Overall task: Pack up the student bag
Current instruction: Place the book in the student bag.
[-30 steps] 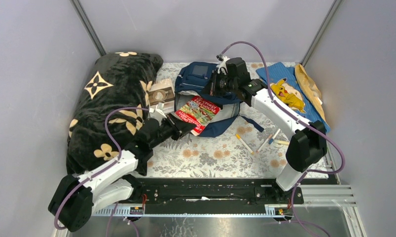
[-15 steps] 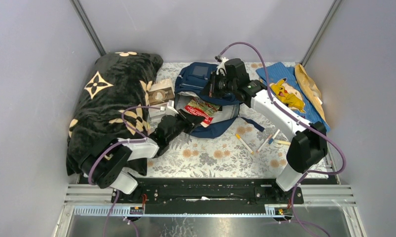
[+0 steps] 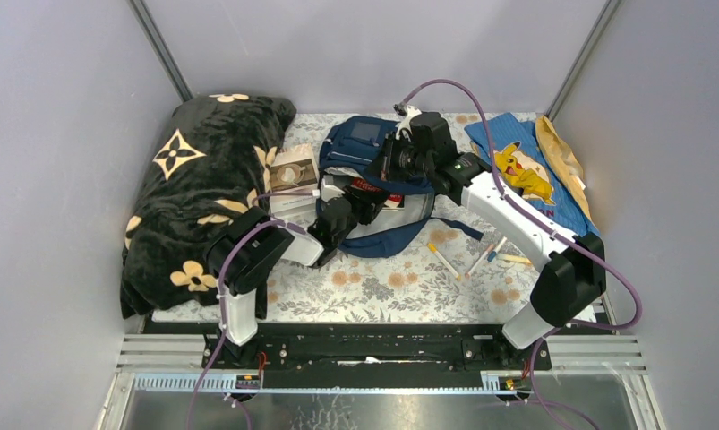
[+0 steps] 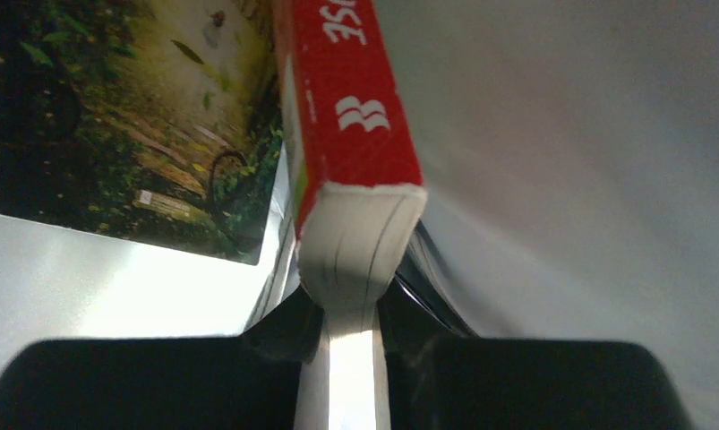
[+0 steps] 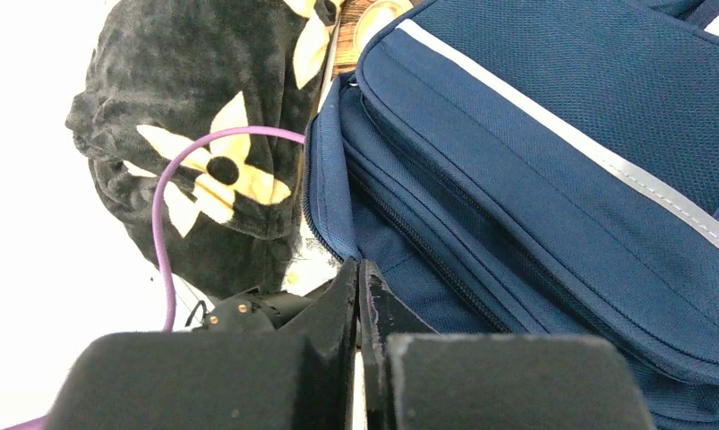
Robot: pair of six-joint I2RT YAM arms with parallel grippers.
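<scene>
The student bag (image 3: pixel 345 148), navy with a pale stripe, lies at the back middle of the table with its mouth held up. My left gripper (image 3: pixel 359 201) is shut on a red book (image 3: pixel 372 186), which is mostly inside the bag's mouth. In the left wrist view the book's red spine and white page edge (image 4: pixel 354 134) stand between my jaws (image 4: pixel 348 309), with pale lining to the right. My right gripper (image 3: pixel 394 161) is shut on the rim of the bag's opening (image 5: pixel 333 193), its fingertips (image 5: pixel 346 282) pressed together at the blue fabric (image 5: pixel 534 152).
A black blanket with tan flowers (image 3: pixel 203 170) fills the left side. A small tan book (image 3: pixel 293 168) lies between it and the bag. A light-blue cloth with a yellow figure (image 3: pixel 517 161) and a tan pouch (image 3: pixel 560 152) lie at the back right. Pens (image 3: pixel 445 260) lie on the floral mat.
My left arm has reached forward and carried the red book from in front of the bag into its mouth. The right gripper has stayed at the bag's rim.
</scene>
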